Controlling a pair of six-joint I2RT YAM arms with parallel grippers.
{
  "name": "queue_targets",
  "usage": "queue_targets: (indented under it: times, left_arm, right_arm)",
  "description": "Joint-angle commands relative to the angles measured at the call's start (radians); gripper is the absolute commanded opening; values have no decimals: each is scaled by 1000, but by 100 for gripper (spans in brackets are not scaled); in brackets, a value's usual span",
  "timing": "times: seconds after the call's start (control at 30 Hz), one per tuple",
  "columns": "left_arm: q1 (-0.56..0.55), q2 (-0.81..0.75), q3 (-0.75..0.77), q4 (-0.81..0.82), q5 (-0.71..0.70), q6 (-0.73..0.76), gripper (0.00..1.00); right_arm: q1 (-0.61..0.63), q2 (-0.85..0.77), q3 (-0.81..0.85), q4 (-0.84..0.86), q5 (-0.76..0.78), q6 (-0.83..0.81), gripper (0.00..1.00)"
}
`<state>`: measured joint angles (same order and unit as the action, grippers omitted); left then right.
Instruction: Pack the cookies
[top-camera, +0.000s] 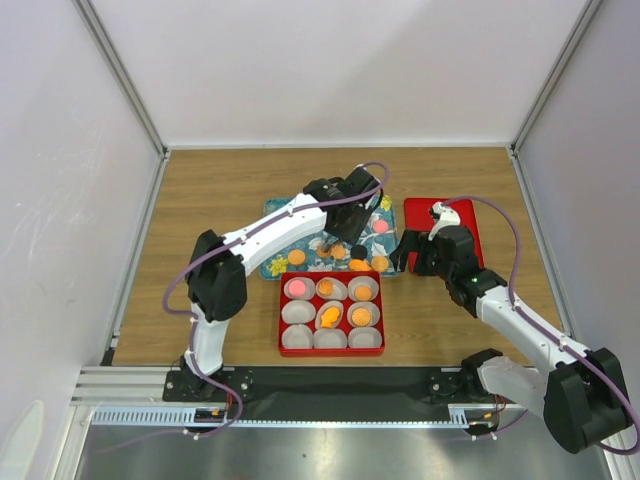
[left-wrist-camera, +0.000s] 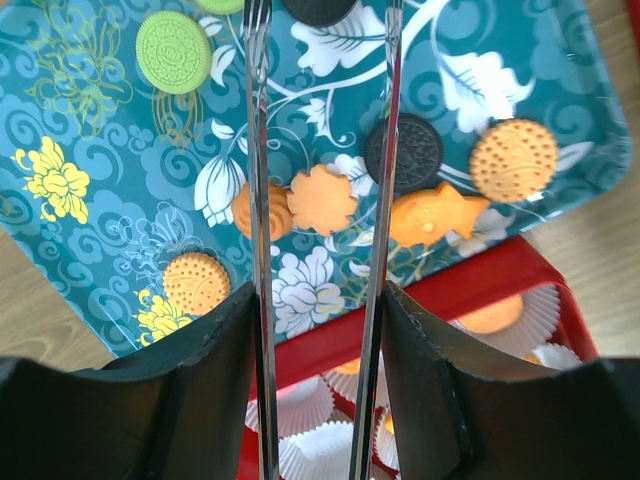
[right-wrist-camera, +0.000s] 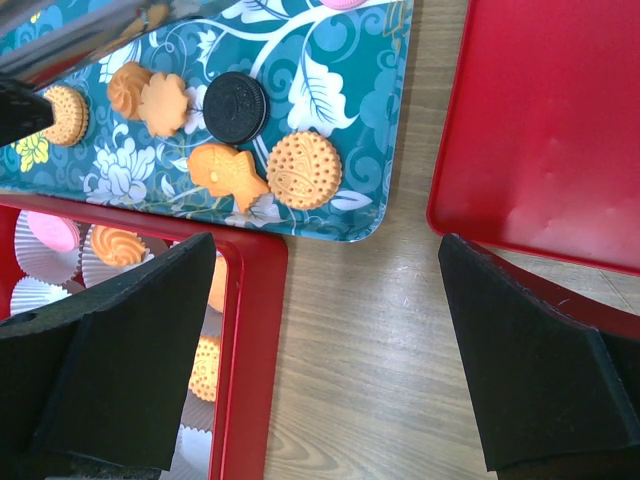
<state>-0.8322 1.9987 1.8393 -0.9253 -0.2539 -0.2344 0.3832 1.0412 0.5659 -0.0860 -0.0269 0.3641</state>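
Left claw (left-wrist-camera: 320, 150) over tray (left-wrist-camera: 90, 120), lining up on cookies (left-wrist-camera: 322, 198)

Prongs part-open, empty, high above tray; right claw (right-wrist-camera: 330, 350) wide open, empty, parked over table (right-wrist-camera: 370, 330) beside box (right-wrist-camera: 245, 330)

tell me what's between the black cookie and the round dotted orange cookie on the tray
Nothing: in the right wrist view, only bare teal tray separates the black cookie from the round dotted orange cookie.

white arms (top-camera: 275, 226) with black joints, purple cables (black fingers (right-wrist-camera: 120, 340)).
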Motion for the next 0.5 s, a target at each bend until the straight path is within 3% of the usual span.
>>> queue_targets:
  times: [0.0,0.47]
  left_arm:
    - [13,11,61,13,-4,15,55]
    - [41,69,63,34,28,20,55]
  right_arm:
    - [-4,-20,22,22,2,-11,100]
    - [-3,-24,23,26,-10,-8,100]
